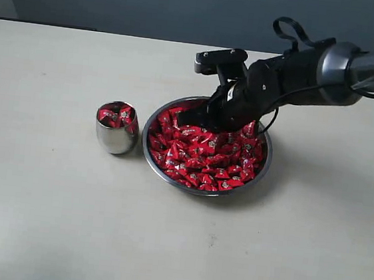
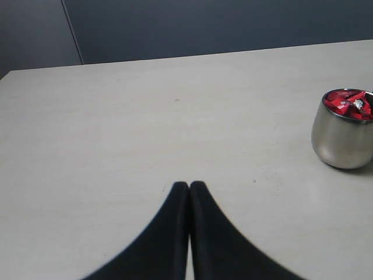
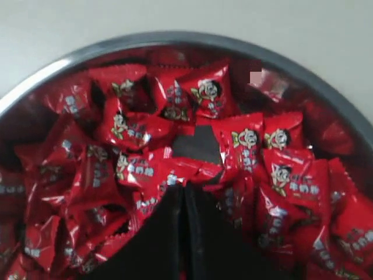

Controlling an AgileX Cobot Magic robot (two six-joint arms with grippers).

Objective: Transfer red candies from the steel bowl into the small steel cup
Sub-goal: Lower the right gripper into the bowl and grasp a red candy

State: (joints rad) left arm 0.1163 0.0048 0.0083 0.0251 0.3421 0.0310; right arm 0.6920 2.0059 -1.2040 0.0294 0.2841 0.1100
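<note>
Reaching arm: our right gripper (image 1: 186, 118) is down in the steel bowl (image 1: 147, 148), with its tips just above the pile.
Right fingers: we see them pressed together with no gap between them. The wrappers crowd behind the very tips, so we cannot tell whether one is nipped there.
Red candies (image 3: 134, 128): they pack in below the right fingertips and heap on beyond them out to the bowl's rim.
Left gripper (image 2: 189, 188): it hangs over bare table (image 2: 145, 116), away from the bowl.
Left fingers: these are pressed together too, and we see nothing between them.
Small steel cup (image 1: 115, 138): it stands upright just beside the bowl, well apart from the right fingers. It is ahead of the left fingers and well apart from them too.
Cup contents (image 2: 348, 104): several red wrappers show at the mouth, reaching about to the rim.
Done so far: we judge that a fair share of candies has already gone across, since the cup looks close to full.
Left to do: the bowl is thickly covered, so far more candies lie below the right fingers than the cup could take. We reckon only a few more will fit.
Step in hand: by our reading this is a pick from the pile, with the carry to the cup not yet begun.
</note>
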